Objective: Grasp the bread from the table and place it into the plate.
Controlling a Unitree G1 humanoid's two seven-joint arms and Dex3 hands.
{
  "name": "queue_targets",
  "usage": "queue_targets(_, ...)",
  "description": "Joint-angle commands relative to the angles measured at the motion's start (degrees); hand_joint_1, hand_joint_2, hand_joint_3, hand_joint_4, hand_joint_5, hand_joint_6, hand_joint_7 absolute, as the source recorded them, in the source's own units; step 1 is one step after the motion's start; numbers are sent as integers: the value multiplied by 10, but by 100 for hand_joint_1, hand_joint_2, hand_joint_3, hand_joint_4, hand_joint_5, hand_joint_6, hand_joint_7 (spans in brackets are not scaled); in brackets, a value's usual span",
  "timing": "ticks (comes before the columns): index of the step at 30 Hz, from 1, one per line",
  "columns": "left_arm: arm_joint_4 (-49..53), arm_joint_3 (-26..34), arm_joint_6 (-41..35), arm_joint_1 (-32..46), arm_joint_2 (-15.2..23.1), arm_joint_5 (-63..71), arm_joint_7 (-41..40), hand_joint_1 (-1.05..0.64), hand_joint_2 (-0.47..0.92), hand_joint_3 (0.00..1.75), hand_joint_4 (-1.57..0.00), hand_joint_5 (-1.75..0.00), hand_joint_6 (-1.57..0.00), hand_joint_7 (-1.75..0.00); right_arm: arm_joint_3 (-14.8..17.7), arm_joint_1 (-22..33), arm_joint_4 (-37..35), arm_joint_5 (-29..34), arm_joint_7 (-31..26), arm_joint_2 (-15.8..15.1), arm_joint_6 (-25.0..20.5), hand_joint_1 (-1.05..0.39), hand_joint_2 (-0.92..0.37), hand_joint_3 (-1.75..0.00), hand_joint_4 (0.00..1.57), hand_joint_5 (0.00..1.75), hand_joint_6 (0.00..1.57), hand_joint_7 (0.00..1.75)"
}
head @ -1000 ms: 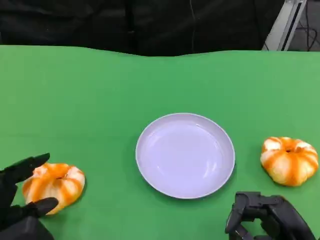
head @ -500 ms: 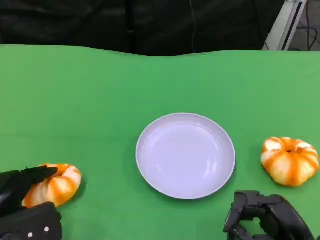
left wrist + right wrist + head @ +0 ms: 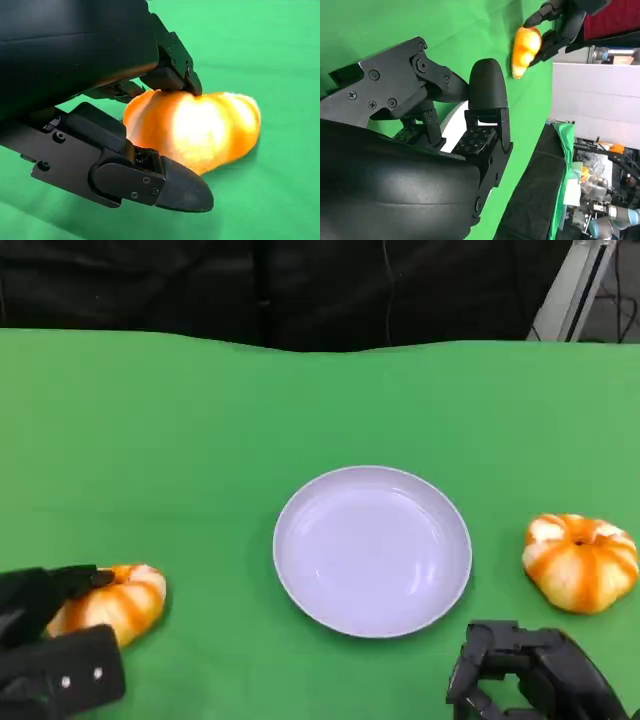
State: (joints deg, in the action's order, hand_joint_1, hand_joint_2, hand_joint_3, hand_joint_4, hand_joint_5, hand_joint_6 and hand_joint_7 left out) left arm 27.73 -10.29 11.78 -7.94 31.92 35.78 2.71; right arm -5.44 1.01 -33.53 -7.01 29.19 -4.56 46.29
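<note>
An orange-and-white striped bread (image 3: 118, 600) lies on the green table at the near left. My left hand (image 3: 45, 640) is open around it, with fingers (image 3: 172, 70) on its top and the thumb at its near side, as the left wrist view shows on the bread (image 3: 205, 127). The right wrist view shows the same bread (image 3: 524, 47) between the left hand's (image 3: 560, 20) fingers. The empty white plate (image 3: 300, 570) sits at the table's middle. My right hand (image 3: 530, 675) stays at the near right, its fingers curled in on nothing.
A second striped bread (image 3: 580, 562) lies to the right of the plate, just beyond my right hand. The green cloth ends at the far edge (image 3: 320, 345), with dark space behind it. A metal frame (image 3: 575, 285) stands at the far right.
My left hand has come down with spread fingers around the left bread, and the bread has shifted slightly. The right hand, plate and right bread have not moved.
</note>
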Motion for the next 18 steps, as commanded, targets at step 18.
queue_targets(18, 63, -58, -13, -58, 23, -4, 49, -56, 81, 1, -45, 0, -47, 0, 2, 11, 17, 3, -6, -3, -11, -10, -65, -91, 83, 144, 85, 117)
